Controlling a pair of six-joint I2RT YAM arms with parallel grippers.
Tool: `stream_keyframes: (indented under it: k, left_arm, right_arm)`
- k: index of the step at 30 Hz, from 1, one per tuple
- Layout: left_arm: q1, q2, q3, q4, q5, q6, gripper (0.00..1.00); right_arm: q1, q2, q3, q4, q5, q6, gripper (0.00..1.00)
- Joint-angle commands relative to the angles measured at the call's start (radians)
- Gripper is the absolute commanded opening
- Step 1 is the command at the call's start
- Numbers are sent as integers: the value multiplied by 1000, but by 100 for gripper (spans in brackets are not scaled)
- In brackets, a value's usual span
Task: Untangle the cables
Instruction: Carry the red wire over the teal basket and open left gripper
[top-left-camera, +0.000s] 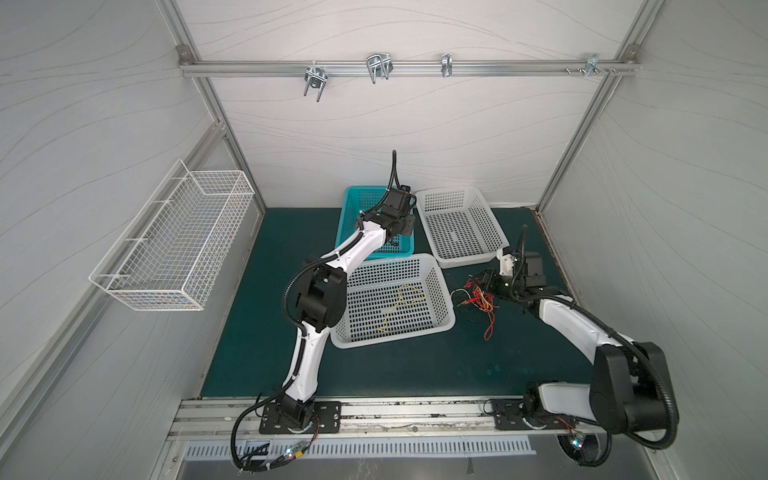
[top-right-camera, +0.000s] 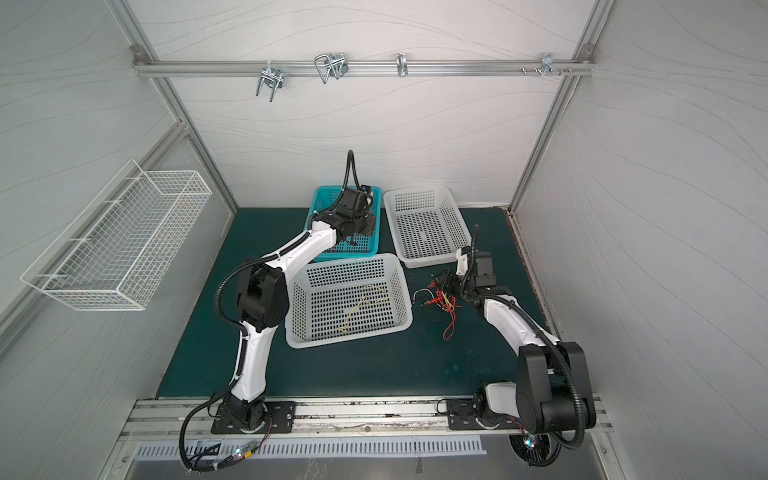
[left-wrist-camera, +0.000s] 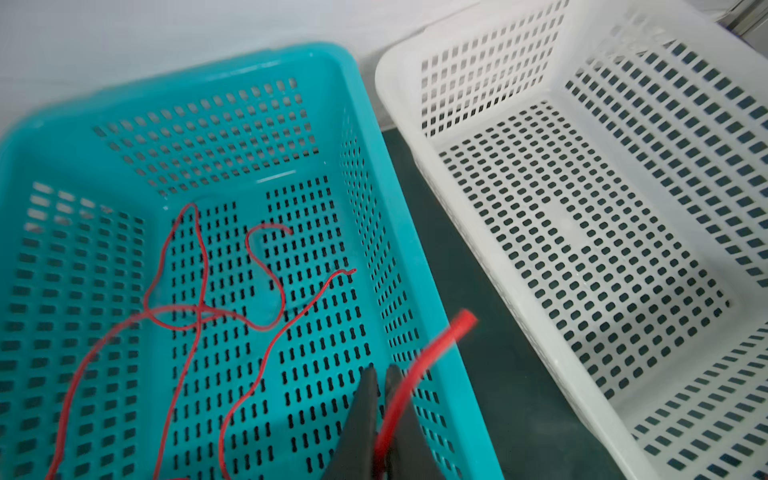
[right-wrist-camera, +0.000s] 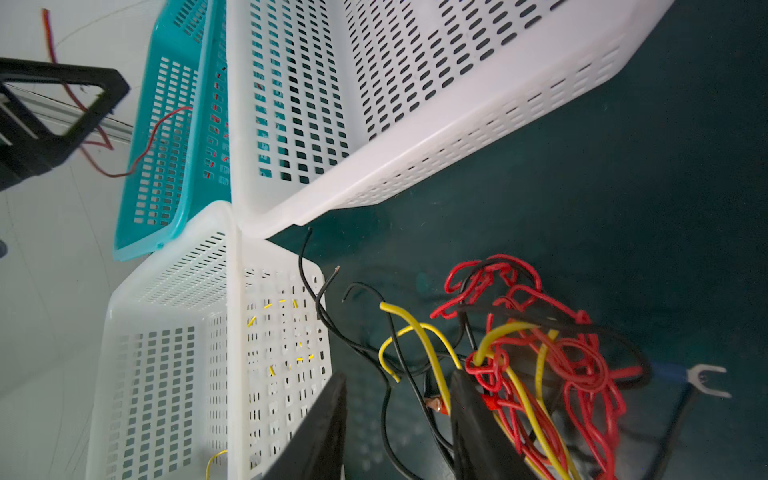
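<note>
The cables are split up. A tangle (top-left-camera: 480, 299) (right-wrist-camera: 540, 353) of red, yellow and black wires lies on the green mat right of the near white basket (top-left-camera: 395, 336). One yellow cable (top-left-camera: 405, 299) lies inside that basket. Loose red cables (left-wrist-camera: 199, 307) lie in the teal basket (left-wrist-camera: 249, 62). My left gripper (left-wrist-camera: 380, 370) (top-left-camera: 407, 226) hangs over the teal basket, jaws a slit apart, with a red cable (left-wrist-camera: 419, 365) running up from between them. My right gripper (right-wrist-camera: 399, 376) (top-left-camera: 484, 280) stands open low beside the tangle, black wires lying between its fingers.
A second white basket (top-left-camera: 457, 193) stands at the back right, beside the teal one (top-left-camera: 353, 199). A white wire rack (top-left-camera: 174, 237) hangs on the left wall. Metal hooks (top-left-camera: 378, 66) sit on the back rail. Walls close in the mat on three sides.
</note>
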Motion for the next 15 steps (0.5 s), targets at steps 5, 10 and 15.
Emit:
stream_keyframes:
  k: [5, 10, 15]
  left_arm:
    - [18, 50, 126, -164, -11, -133, 31]
    - [18, 31, 119, -210, -7, -173, 49]
    - [19, 0, 105, -231, -30, -173, 92]
  right_arm:
    - [8, -8, 0, 19, -6, 3, 42]
    - [7, -14, -4, 20, -9, 6, 42]
    - [7, -27, -8, 13, -2, 3, 42]
